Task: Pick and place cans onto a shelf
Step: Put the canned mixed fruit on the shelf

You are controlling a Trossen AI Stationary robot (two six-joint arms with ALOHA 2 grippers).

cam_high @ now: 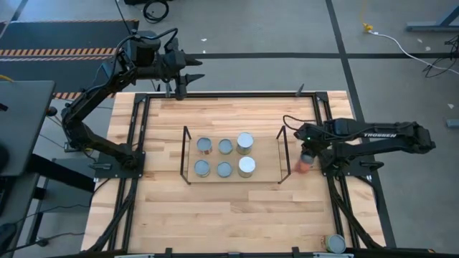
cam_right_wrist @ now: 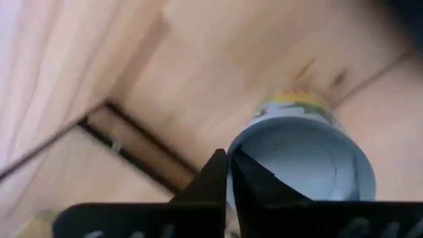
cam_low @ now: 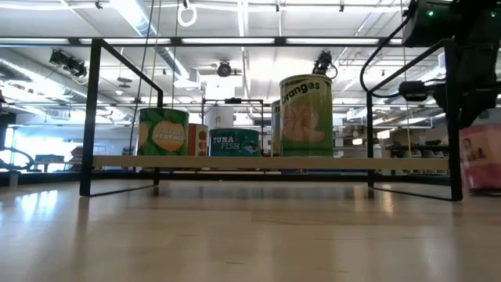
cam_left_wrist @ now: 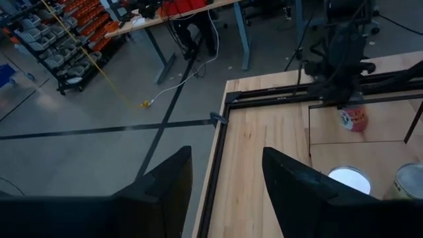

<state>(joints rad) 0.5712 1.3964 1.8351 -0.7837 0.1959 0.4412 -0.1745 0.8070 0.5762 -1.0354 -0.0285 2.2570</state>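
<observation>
My right gripper (cam_high: 307, 159) clasps a pink-sided can (cam_high: 304, 165) just outside the shelf (cam_high: 280, 154), whose last two slots sit empty

A: What sits on the wooden bench (cam_high: 229, 208)?

B: A black wire shelf (cam_high: 185, 154) at the middle, holding six cans (cam_high: 224, 147) in two rows.

A: Anything else?

B: A pink-sided can (cam_high: 304, 165) just beside the shelf's right end, and another can (cam_high: 335, 244) at the near right corner. A black metal frame (cam_high: 136, 129) edges the bench.
</observation>
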